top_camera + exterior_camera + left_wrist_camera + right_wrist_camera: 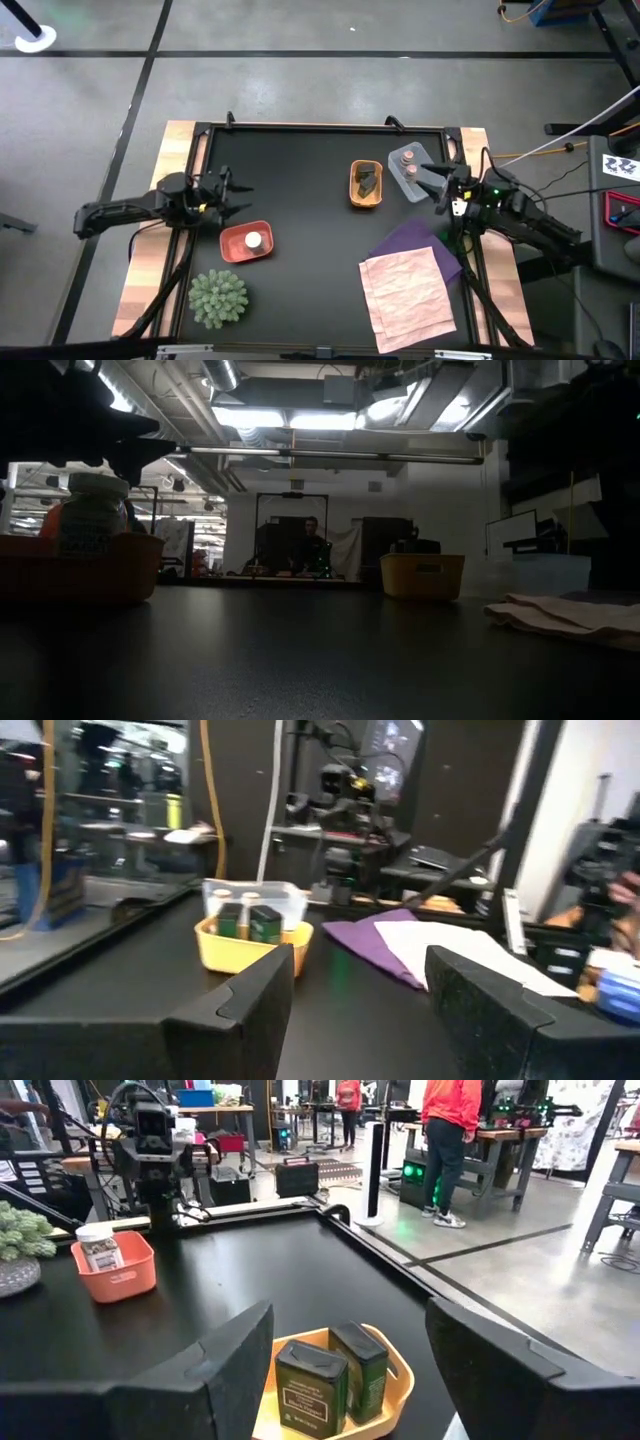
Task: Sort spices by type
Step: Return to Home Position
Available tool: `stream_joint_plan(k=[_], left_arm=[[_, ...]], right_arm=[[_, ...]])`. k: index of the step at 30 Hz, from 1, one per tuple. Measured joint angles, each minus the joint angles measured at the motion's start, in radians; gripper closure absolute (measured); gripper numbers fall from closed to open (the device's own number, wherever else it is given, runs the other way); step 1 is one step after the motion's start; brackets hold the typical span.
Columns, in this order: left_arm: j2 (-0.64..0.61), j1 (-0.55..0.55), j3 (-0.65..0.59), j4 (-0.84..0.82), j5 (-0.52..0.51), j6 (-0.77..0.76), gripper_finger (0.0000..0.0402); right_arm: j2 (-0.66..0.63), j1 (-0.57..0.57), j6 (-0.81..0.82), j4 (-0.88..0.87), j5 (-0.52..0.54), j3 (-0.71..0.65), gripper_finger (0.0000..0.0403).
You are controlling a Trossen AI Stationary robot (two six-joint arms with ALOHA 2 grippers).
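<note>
In the high view two green packets (367, 182) stand in the orange tray (366, 202). Two pinkish-topped jars (408, 163) sit in the clear tray (395, 175) beside it. The white-capped jar (254, 240) stands in the salmon tray (235, 250). My right gripper (426, 182) is open, just right of the clear tray and touching nothing. Its wrist view looks over the packets (330, 1370). My left gripper (238, 198) is open above the far side of the salmon tray. Its wrist view faces the orange tray (250, 948) across the table.
A green spiky plant ball (218, 297) sits near the front left. A purple cloth (415, 240) with a crumpled pink cloth (408, 290) on it lies front right. The black mat between the salmon and orange trays is bare. A person (455, 1120) stands beyond the table.
</note>
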Motion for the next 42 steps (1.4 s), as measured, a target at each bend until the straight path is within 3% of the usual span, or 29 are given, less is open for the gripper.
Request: stream_joint_plan(k=[12, 16, 26, 42], left_arm=[[-0.028, 0.001, 0.0, -0.025, -0.08, 0.01, 0.019], [-0.028, 0.002, 0.0, -0.025, -0.13, 0.02, 0.019], [-0.028, 0.001, 0.0, -0.033, -0.137, 0.118, 0.019], [-0.023, 0.001, 0.0, -0.084, -0.149, 0.204, 0.019]], right_arm=[[0.0, 0.0, 0.05, 0.42, -0.035, -0.278, 0.0141], [0.008, 0.0, 0.048, 0.409, -0.022, -0.286, 0.0141], [0.016, -0.001, -0.085, 0.397, 0.045, -0.288, 0.0141], [0.015, -0.001, -0.08, 0.391, 0.045, -0.289, 0.0141]])
